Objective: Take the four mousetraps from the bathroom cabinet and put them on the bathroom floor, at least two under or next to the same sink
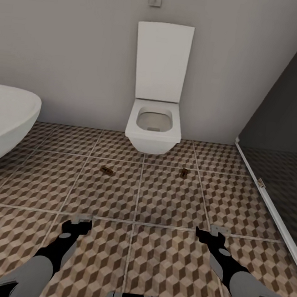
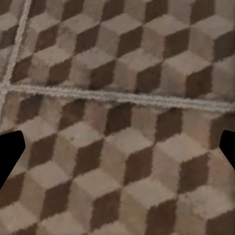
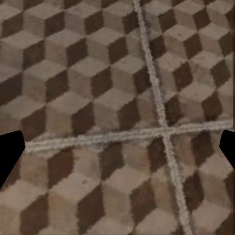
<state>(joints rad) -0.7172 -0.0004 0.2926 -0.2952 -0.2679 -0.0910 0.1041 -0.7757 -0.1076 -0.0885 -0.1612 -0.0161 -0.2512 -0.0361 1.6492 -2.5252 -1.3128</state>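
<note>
Now | cube-tiled bathroom floor [image 1: 154, 268] | two mousetraps [image 1: 106, 170] before toilet [image 1: 155, 121] | left gripper [image 1: 80, 224], right gripper [image 1: 209, 234] both released, empty

Even soft light, wrist views blurry, grainy
</note>
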